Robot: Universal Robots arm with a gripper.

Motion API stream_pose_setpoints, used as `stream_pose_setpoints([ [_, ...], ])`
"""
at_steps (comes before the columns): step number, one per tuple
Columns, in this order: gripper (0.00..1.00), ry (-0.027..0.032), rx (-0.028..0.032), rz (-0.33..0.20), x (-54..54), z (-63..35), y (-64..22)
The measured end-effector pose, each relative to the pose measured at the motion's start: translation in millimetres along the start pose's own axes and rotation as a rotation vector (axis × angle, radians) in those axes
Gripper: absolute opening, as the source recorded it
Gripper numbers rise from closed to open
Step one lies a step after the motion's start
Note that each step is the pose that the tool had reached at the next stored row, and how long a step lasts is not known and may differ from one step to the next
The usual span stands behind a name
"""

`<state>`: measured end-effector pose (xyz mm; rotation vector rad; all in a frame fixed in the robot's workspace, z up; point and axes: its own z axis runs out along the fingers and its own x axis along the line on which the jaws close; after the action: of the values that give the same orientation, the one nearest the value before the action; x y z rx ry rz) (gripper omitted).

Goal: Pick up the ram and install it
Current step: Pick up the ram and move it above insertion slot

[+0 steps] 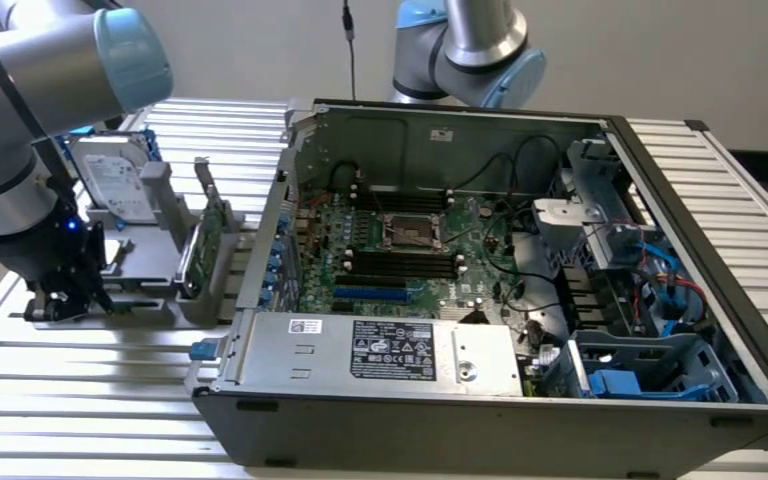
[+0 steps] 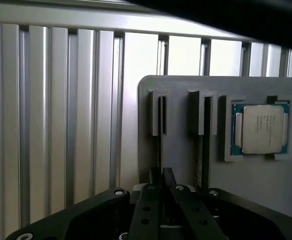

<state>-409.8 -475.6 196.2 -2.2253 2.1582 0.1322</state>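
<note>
A computer case (image 1: 491, 425) and a parts holder (image 1: 144, 272) are sitting side by side on a table (image 1: 91, 400).
The case is sitting at the exterior view's right, the motherboard (image 1: 398, 240) lying in it and the power supply (image 1: 384, 350) sitting before the board. On the holder, at that view's left, the hard drive (image 1: 111, 180) is standing at the back, the expansion card (image 1: 204, 250) nearest the case, and the ram (image 2: 160, 140) in a slot near the processor (image 2: 262, 129), the gripper (image 2: 166, 175) hanging at that slot.

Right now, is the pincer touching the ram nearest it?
Cannot tell. In the wrist view the pincer sits at about the middle of the ram standing in the gray holder, but neither contact nor a gap shows plainly.
</note>
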Motion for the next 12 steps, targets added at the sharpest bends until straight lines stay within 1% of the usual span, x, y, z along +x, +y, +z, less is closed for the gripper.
stream_pose_setpoints([
  [6,0.14,-0.0002,-0.0058,0.004,0.1,-0.5,-3.7],
  [12,0.14,-0.0003,-0.006,0.004,0.1,-0.5,-5.1],
])
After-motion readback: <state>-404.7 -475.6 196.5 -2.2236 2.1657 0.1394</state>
